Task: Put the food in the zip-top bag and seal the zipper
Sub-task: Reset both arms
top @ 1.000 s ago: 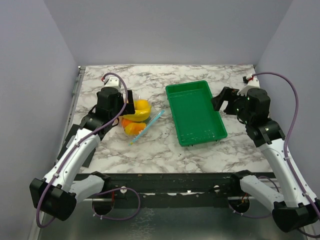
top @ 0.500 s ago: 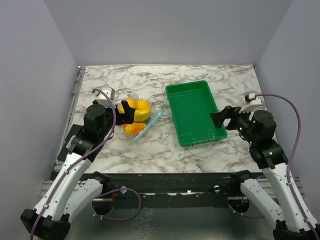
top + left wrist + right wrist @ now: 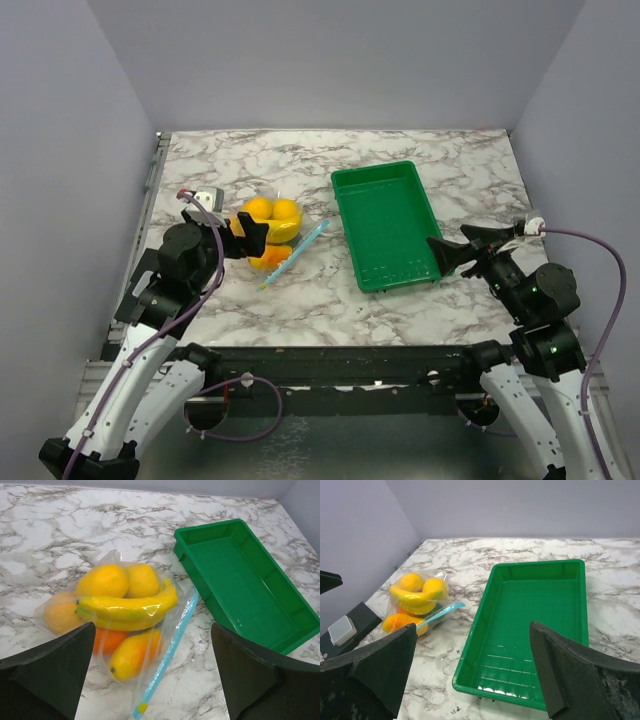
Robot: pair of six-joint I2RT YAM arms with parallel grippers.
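The clear zip-top bag (image 3: pixel 272 238) lies on the marble table left of the tray, with the food (image 3: pixel 270 216) inside: oranges, lemons and a yellow banana (image 3: pixel 127 609). Its light blue zipper (image 3: pixel 298 251) runs along the right edge and looks flat in the left wrist view (image 3: pixel 170 655). My left gripper (image 3: pixel 243 234) is open and empty, raised just left of the bag. My right gripper (image 3: pixel 462 246) is open and empty, raised off the tray's near right corner. The bag also shows in the right wrist view (image 3: pixel 415 605).
An empty green tray (image 3: pixel 392 262) lies right of the bag; it also shows in the right wrist view (image 3: pixel 470 667). Grey walls enclose the table on three sides. A black mat and a white box (image 3: pixel 341 630) sit at the table's left edge.
Both arms have drawn back toward the near edge and away from the bag and tray. The left gripper has risen a little, and the bag stays where it lay.
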